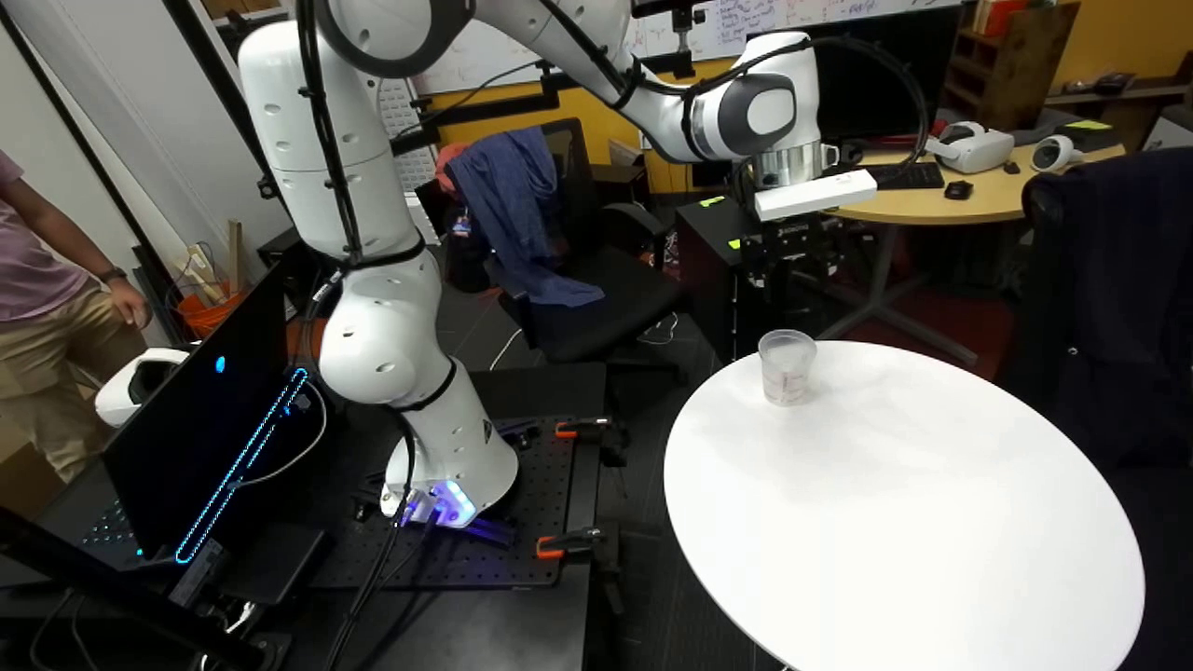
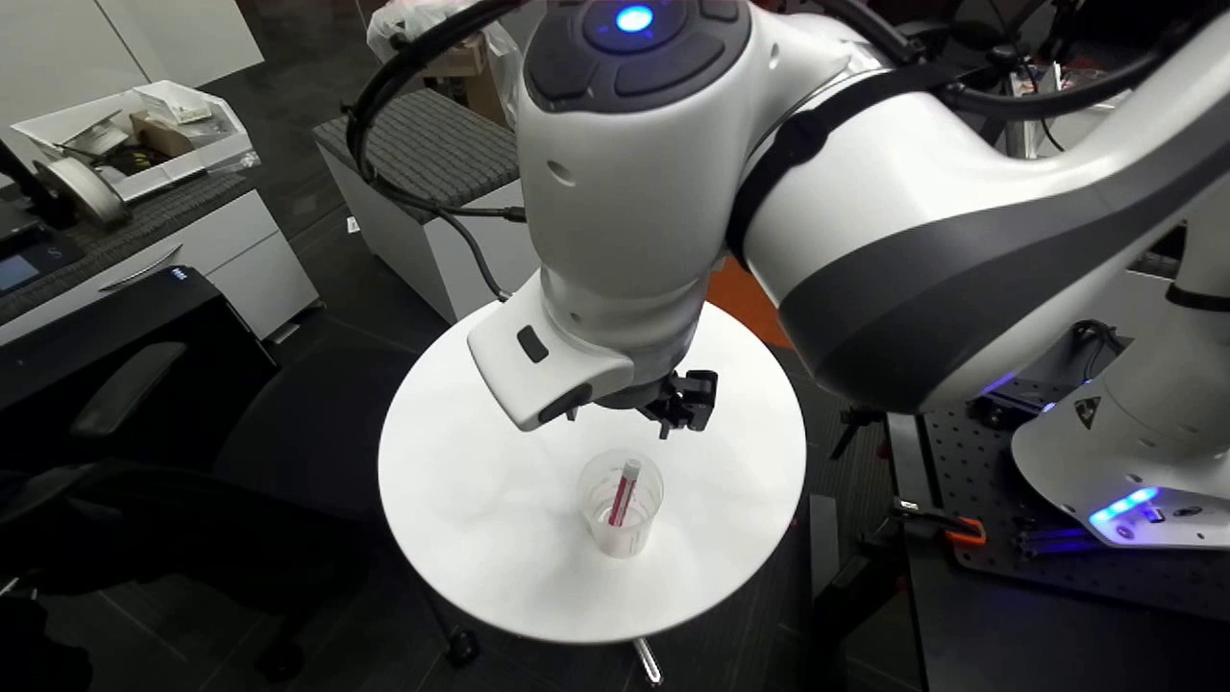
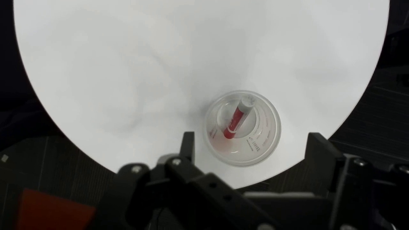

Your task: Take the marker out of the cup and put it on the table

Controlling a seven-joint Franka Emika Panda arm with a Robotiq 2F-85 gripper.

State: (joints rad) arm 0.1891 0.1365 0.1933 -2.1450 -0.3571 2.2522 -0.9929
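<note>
The clear cup (image 1: 786, 368) stands upright near the edge of the round white table (image 1: 895, 522). The red marker (image 2: 623, 500) leans inside the cup (image 2: 625, 544), its whitish end up near the rim. In the wrist view the marker (image 3: 235, 119) lies within the ring of the cup (image 3: 260, 143), on the table (image 3: 111, 80). In an exterior view the marker cannot be made out through the cup wall. My gripper (image 3: 251, 142) is open and empty, pointing down above the cup and apart from it. It shows dark in both exterior views (image 1: 792, 252) (image 2: 629, 418).
A black cabinet (image 1: 713, 266) and a chair with a blue cloth (image 1: 531, 214) stand behind the table. A tan desk (image 1: 1016, 191) with headsets is farther back. A dark chair (image 2: 298, 432) stands beside the table. The robot's black bench (image 1: 522, 620) is close by.
</note>
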